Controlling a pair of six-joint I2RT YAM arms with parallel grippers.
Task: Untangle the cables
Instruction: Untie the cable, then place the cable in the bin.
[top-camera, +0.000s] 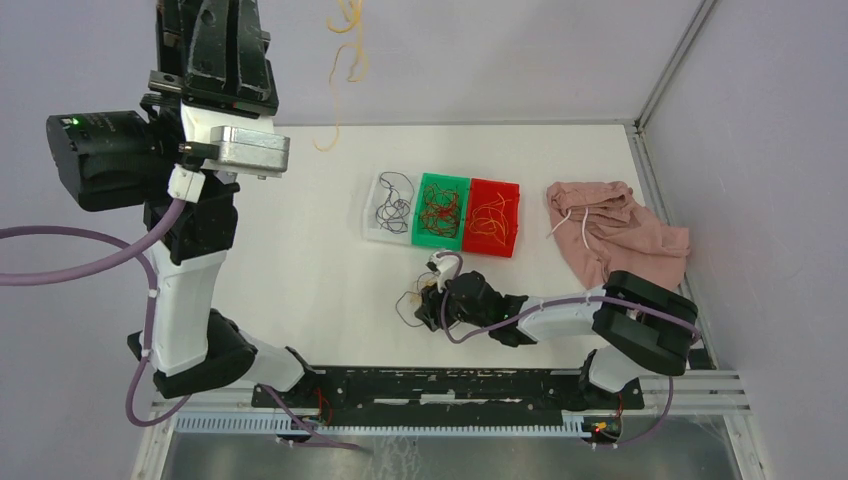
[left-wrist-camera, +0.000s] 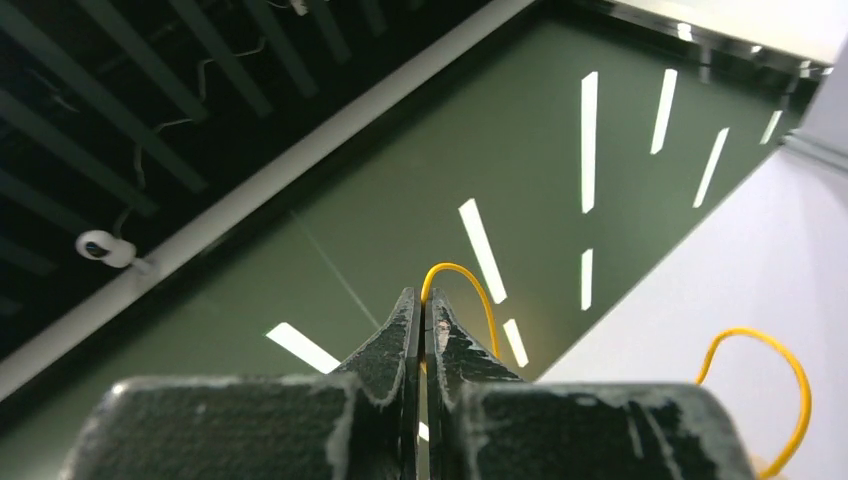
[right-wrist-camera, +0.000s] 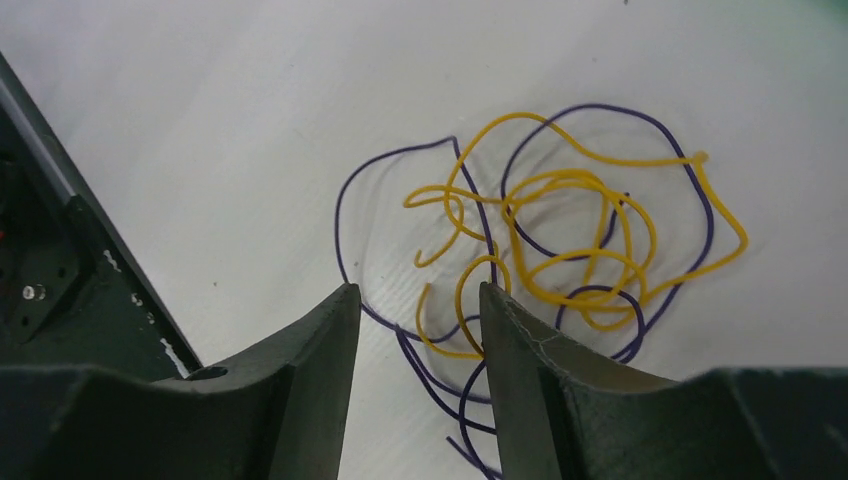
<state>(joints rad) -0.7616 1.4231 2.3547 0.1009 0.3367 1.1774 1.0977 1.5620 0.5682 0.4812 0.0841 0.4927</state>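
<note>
My left gripper (left-wrist-camera: 421, 298) is raised high and points at the ceiling, shut on a thin yellow cable (left-wrist-camera: 480, 295). A second yellow loop (left-wrist-camera: 795, 375) curves at the right. In the top view, yellow cables (top-camera: 347, 62) dangle at the top, above the table's far edge. My right gripper (right-wrist-camera: 420, 300) is open, low over a loose clump of yellow and dark purple cables (right-wrist-camera: 575, 235) on the white table. Purple strands and a yellow loop lie between its fingers. The clump (top-camera: 410, 306) also shows beside the right gripper (top-camera: 432, 300) in the top view.
Three small bins stand in a row mid-table: a clear one (top-camera: 372, 222) with dark wires, a green one (top-camera: 440, 180) with dark red wires, a red one (top-camera: 494, 185) with yellow wires. A pink cloth (top-camera: 625, 240) with a white drawstring lies at the right.
</note>
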